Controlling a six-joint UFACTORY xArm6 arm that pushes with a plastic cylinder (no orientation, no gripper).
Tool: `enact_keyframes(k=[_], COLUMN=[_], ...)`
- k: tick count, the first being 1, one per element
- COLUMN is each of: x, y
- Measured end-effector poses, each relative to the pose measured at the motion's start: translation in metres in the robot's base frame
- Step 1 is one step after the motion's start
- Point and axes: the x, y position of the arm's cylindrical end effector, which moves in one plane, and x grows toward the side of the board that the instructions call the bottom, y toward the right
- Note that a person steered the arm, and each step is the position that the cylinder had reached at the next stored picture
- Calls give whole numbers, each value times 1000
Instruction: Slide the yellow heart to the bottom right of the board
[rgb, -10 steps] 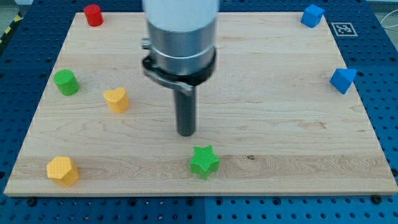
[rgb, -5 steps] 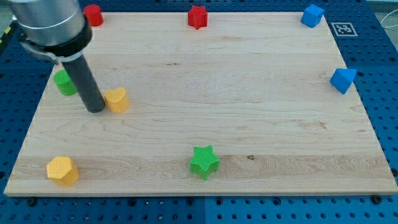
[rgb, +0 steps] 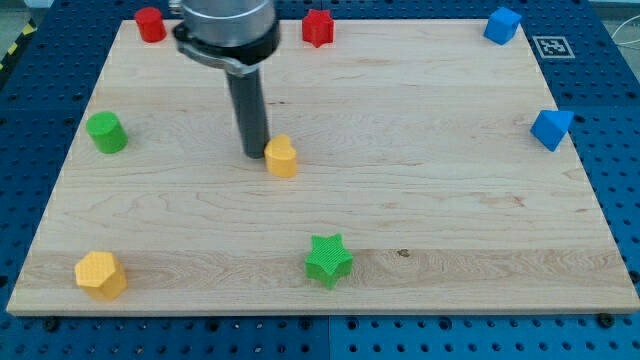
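Note:
The yellow heart (rgb: 282, 157) lies left of the board's middle, on the wooden board (rgb: 430, 170). My tip (rgb: 254, 152) stands right against the heart's left side, slightly above it in the view. The rod rises from there to the arm's grey cuff near the view's top.
A green star (rgb: 328, 259) lies below the heart, toward the bottom edge. A yellow hexagon (rgb: 100, 274) sits at bottom left, a green cylinder (rgb: 105, 132) at left. A red cylinder (rgb: 150, 24) and a red star (rgb: 317, 27) sit along the top. Two blue blocks (rgb: 502, 24) (rgb: 551, 129) sit at right.
My tip swung from the board's middle to the heart's left side, then moved right. The yellow heart has slid right by about a hundred pixels.

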Motion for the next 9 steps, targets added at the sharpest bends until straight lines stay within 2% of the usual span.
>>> enact_keyframes(k=[3, 5, 6, 7, 8, 9], x=[0, 8, 7, 6, 23, 54], y=[92, 91, 69, 13, 28, 72])
